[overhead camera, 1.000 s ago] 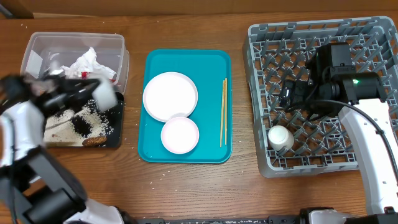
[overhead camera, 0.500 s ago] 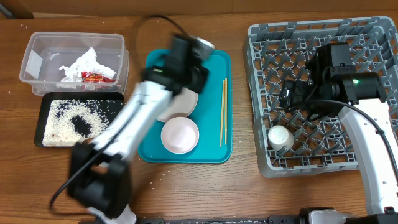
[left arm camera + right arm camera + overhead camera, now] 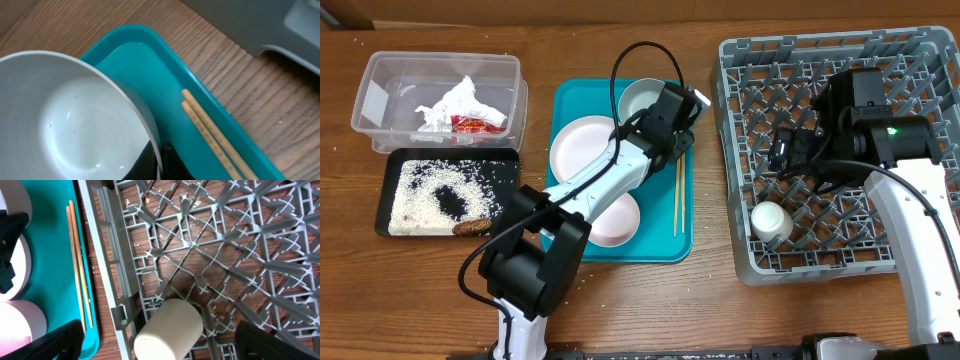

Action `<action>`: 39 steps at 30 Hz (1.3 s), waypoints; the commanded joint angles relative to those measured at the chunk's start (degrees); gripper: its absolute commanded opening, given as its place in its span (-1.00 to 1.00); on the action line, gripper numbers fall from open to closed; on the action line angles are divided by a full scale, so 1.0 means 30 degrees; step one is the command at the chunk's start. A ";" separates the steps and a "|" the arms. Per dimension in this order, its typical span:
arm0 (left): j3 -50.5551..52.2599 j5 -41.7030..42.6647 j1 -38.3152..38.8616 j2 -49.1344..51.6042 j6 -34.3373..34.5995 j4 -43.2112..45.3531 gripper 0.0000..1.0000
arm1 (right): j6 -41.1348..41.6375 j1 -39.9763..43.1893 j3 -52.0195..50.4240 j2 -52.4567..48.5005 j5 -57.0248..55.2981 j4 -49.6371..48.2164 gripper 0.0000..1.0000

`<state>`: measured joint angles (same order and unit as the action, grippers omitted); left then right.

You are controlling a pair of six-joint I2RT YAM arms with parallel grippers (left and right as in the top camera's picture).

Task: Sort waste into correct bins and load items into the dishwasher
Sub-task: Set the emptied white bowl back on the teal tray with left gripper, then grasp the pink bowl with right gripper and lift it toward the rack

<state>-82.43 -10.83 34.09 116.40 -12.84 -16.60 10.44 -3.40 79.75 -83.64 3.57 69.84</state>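
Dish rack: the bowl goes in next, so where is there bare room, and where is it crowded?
Bare: the dish rack's rear-left corner, between its rim and the right arm, and the front strip right of the white cup. Crowded: the front-left corner, where the cup lies, and the middle, under the arm.

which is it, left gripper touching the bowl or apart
Touching. In the left wrist view the left gripper pinches the rim of the bowl between its dark fingers.
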 commanded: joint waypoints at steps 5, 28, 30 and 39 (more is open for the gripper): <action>-0.0058 -0.0525 -0.0102 0.0444 -0.0437 -0.0780 -0.40 | -0.0146 0.0087 0.0066 0.0510 -0.0160 -0.0175 0.96; -0.9632 0.3169 -0.6907 -0.0605 0.8553 -1.4841 -0.16 | 0.2514 -0.5399 0.0044 -0.0845 0.4495 -0.4459 0.83; -0.9938 0.3949 -0.7715 -0.1107 0.8269 -1.5205 -0.14 | 0.2630 -0.6681 0.0044 -0.1596 0.4488 -0.4830 0.79; -1.0083 0.5362 -1.0732 -0.4328 0.6688 -1.5540 0.23 | 0.3541 -1.1577 0.0044 -0.6448 0.3810 -0.6717 0.60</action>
<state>-110.74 3.51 3.57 108.77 8.64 -63.09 19.68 -35.64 79.72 -99.42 16.16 50.13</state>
